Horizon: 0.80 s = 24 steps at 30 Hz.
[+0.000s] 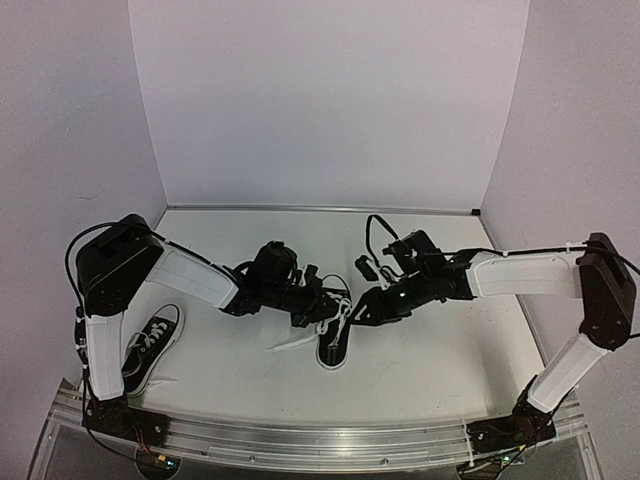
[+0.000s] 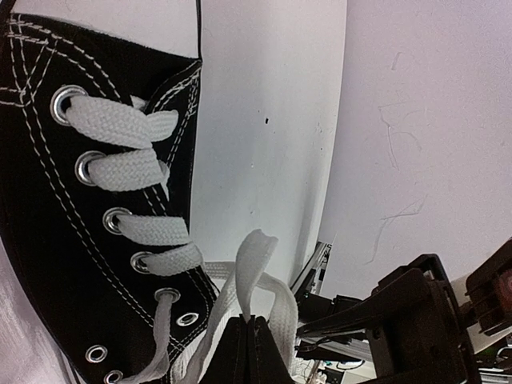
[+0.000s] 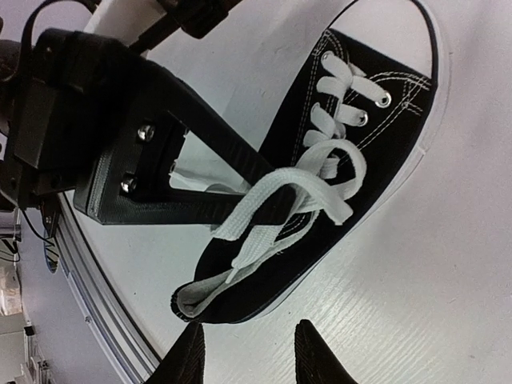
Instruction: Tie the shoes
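First, leave alone the spare shoe [image 1: 150, 350], lying nearest, beside the left arm's base and close to the front edge of the table [image 1: 440, 370], well apart from the work. Turn to the shoe being tied [image 1: 333, 348], set mid-table between both arms, toe end apparently toward the back. Mind the loose lace end [image 1: 292, 344] trailing flat on the table to its left; avoid dragging that underneath or tugging hard enough to slide so light a shoe. Use the left gripper [image 2: 250, 346] as the anchor: clamped tight on a fold of the white lace [image 2: 128, 168] just off the top eyelets [image 2: 168, 294], with a loop [image 2: 256, 252] standing up out of the pinch. Hold that pinch firm and level, guarding against slack and, most likely, a collapsed loop. Then look a little nearer the front to the right gripper [image 3: 254, 356], poised just beside the shoe's open ankle end, fingers [image 3: 192, 356] parted and grasping nothing. Bring it in slowly toward the strand [image 3: 264, 216] draped across the left gripper's tip, aiming for lace rather than canvas. Close only with the strand sitting squarely in the gap, then draw gently sideways, away from the left gripper, to cinch without pulling the loop through.
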Available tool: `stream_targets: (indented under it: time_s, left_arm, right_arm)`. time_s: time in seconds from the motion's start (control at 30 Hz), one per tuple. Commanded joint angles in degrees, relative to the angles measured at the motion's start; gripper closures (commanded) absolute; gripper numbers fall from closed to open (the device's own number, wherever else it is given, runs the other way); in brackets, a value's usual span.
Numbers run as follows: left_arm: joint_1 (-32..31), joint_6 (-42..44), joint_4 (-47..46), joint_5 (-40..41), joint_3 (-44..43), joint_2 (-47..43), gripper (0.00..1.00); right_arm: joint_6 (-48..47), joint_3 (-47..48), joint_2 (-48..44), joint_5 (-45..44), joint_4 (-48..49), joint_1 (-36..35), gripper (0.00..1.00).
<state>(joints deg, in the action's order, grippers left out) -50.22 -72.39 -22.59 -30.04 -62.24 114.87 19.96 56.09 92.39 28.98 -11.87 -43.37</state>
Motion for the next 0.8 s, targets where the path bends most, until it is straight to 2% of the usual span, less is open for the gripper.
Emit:
stream_targets:
  time_s: [0.0,0.57,0.77]
  left_arm:
    - [0.03,-0.95,-2.82,-0.75,-1.85,0.69,1.00]
    - [0.03,-1.73,-4.84,-0.86,-0.86,0.46,1.00]
    - [0.03,-1.87,-5.08,-0.89,-0.61,0.29,1.00]
  right_arm:
    - [2.62,-0.44,1.69,0.83,4.96,-1.25,0.63]
    - [4.07,1.39,9.42,-1.49,10.36,-2.87,0.65]
    - [4.69,1.99,9.37,-2.31,11.08,-2.89,0.73]
